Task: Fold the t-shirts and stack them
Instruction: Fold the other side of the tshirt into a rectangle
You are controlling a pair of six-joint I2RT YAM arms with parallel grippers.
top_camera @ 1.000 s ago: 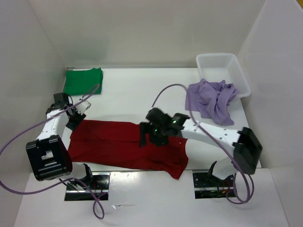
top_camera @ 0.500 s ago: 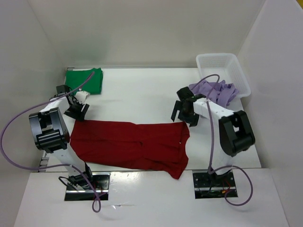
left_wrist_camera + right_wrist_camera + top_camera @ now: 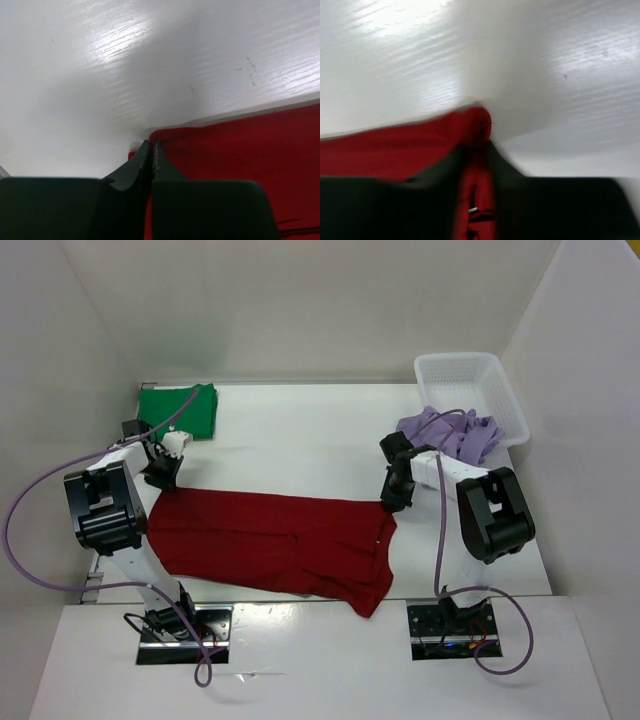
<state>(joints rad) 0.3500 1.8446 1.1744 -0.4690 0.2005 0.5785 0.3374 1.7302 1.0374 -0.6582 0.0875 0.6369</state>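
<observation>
Dark red shirt (image 3: pixel 270 540), soft matte cloth, lies folded in half lengthwise on the glossy white tabletop (image 3: pixel 290 440). Left fingers (image 3: pixel 145 159) are pressed together on its far-left corner. Right fingers (image 3: pixel 392 496) pinch a bunched fold at its far-right corner; that view is blurred. Green shirt (image 3: pixel 178 410) is a folded rectangle far left. Lavender shirt (image 3: pixel 450 440) lies crumpled, touching the lattice basket (image 3: pixel 505 390).

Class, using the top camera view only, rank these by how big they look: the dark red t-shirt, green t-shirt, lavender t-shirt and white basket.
1. dark red t-shirt
2. white basket
3. green t-shirt and lavender t-shirt: too alike to rank; the lavender one is crumpled and partly behind the right arm.
</observation>
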